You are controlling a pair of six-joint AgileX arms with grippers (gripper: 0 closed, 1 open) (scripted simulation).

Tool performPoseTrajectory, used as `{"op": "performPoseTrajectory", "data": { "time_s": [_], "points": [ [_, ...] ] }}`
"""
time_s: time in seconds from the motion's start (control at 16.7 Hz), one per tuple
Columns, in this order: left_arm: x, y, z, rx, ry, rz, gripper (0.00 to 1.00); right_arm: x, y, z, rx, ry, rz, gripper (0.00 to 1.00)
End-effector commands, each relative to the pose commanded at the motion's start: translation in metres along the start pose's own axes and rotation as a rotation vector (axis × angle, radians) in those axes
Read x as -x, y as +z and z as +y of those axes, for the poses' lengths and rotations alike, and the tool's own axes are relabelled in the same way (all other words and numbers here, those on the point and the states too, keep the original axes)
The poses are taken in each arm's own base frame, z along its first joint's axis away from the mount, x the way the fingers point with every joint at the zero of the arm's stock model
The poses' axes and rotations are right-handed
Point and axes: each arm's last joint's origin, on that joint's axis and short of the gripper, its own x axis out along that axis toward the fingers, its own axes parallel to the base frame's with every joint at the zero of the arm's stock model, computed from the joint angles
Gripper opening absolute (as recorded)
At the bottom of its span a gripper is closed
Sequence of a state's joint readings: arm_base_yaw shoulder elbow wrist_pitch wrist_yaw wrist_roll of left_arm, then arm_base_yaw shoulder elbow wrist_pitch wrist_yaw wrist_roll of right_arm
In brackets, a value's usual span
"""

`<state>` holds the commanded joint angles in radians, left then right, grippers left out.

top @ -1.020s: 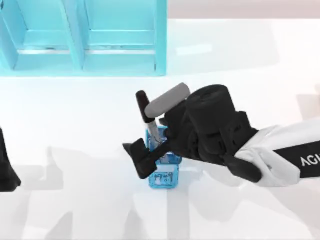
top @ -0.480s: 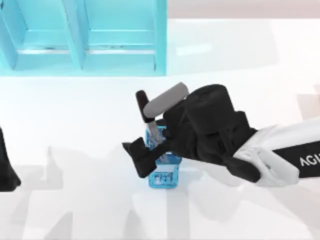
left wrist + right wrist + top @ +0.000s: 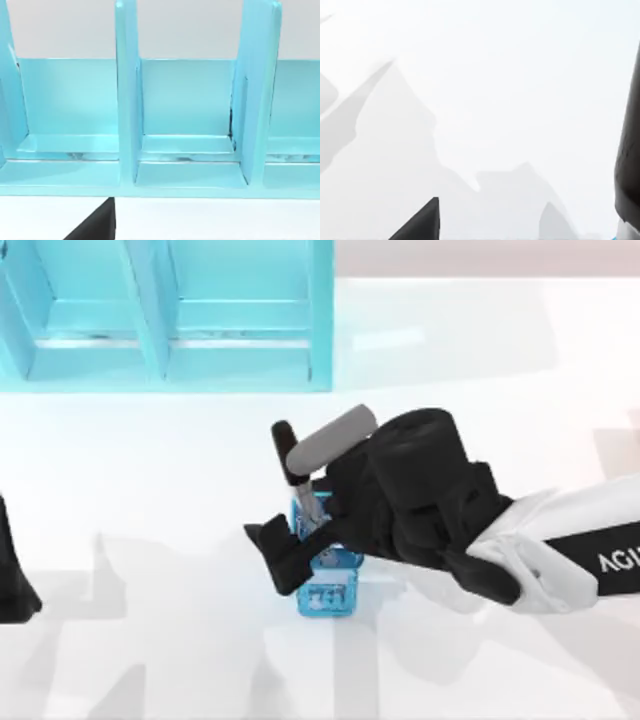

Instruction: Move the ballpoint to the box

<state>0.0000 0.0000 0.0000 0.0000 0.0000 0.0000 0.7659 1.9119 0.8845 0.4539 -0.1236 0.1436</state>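
the right arm (image 3: 560,550) has a white shell along its forearm, with a black band carrying white capital letters, cut off at the right edge of the top view. toward the wrist the white casing ends in a rounded collar, and from there on the body is matt black: a bulky, blocky wrist housing with a round drum-like top. a light grey cylinder (image 3: 332,440) sticks out of it toward the upper left. the right gripper (image 3: 290,550) is black too, with flat angular fingers. the left arm (image 3: 12,575) is a plain black shape at the left edge of the top view.
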Motion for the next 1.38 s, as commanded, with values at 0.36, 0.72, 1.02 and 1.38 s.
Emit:
{"op": "performPoseTrajectory", "data": {
  "time_s": [0.36,0.72,1.02,1.38],
  "points": [
    [0.0,0.0,0.0,0.0,0.0,0.0,1.0,0.001,0.003,0.0,-0.002,0.005,-0.007,0.0],
    [0.0,0.0,0.0,0.0,0.0,0.0,1.0,0.046,0.035,-0.036,-0.006,-0.014,0.013,0.0],
    [0.0,0.0,0.0,0.0,0.0,0.0,1.0,0.127,0.071,-0.066,-0.019,-0.026,0.013,0.0],
    [0.0,0.0,0.0,0.0,0.0,0.0,1.0,0.183,0.081,-0.073,-0.002,0.004,-0.006,0.0]
  ]
}}
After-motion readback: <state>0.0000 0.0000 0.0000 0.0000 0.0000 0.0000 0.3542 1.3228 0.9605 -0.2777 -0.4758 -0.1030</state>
